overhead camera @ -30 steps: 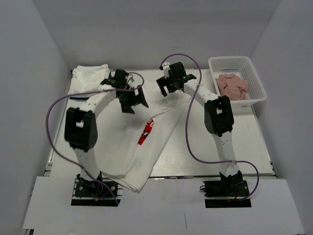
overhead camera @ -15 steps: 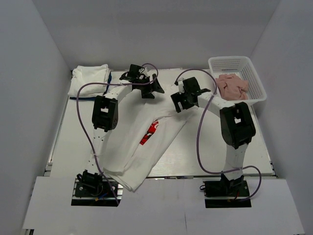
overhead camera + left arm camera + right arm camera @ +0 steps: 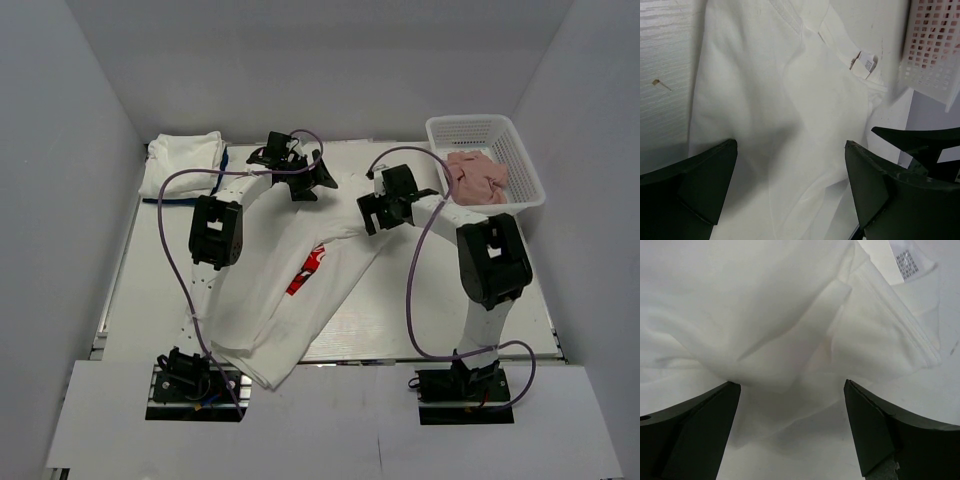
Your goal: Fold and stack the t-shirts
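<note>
A white t-shirt (image 3: 290, 300) with a red chest print (image 3: 307, 270) lies folded lengthwise, running diagonally from the table's front edge to the back middle. Its collar end lies between the two grippers. My left gripper (image 3: 315, 180) is open just above the shirt's far left part, white cloth (image 3: 790, 130) between its fingers. My right gripper (image 3: 378, 212) is open over the shirt's far right edge; the collar with its label (image 3: 907, 262) shows in its view. A folded white t-shirt bundle (image 3: 182, 162) lies at the back left.
A white plastic basket (image 3: 520, 170) holding pink cloth (image 3: 475, 172) stands at the back right, close to the right arm; its mesh shows in the left wrist view (image 3: 935, 45). Grey walls enclose the table on three sides.
Both arms have swung to the right over the shirt's collar end. The shirt's top has shifted right and straightened. The folded bundle at the back left is uncovered now.
</note>
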Robot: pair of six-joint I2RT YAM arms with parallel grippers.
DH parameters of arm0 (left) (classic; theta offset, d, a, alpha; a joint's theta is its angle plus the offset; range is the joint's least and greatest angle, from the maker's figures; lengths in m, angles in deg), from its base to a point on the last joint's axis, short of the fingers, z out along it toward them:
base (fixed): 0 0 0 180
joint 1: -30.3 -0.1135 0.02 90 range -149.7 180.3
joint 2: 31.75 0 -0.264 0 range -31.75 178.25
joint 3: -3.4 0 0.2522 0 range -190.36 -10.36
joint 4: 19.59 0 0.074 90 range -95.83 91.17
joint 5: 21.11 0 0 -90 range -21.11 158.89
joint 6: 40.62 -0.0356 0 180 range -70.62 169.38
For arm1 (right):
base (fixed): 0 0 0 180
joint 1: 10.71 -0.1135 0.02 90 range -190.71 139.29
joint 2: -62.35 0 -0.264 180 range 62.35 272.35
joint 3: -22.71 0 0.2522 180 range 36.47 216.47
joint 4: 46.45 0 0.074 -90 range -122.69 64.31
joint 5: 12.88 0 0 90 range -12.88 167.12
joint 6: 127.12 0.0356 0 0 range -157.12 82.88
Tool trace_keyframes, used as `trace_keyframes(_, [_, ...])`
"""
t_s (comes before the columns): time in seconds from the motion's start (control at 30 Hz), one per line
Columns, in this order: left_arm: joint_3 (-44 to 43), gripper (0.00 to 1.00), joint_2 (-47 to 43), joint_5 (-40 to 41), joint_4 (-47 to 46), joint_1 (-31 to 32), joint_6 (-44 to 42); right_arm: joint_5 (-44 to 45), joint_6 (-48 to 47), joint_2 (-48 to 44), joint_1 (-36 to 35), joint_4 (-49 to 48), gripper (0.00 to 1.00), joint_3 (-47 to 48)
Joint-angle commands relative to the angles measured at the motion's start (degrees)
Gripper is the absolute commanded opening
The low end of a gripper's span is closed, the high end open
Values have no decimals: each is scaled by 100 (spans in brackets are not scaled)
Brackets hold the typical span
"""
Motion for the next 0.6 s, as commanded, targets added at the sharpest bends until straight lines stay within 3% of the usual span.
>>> trace_keyframes(0.0, [230, 100, -80, 939, 283, -66, -69, -432, 189, 371, 20, -256, 90, 535])
trace_keyframes(0.33, [63, 100, -247, 2443, 1030, -277, 300, -625, 700, 2155, 301, 789, 90, 2539])
trace_keyframes(0.57, [116, 100, -414, 2672, 1084, -383, 608, -845, 717, 4095, 485, 1239, 90, 5298])
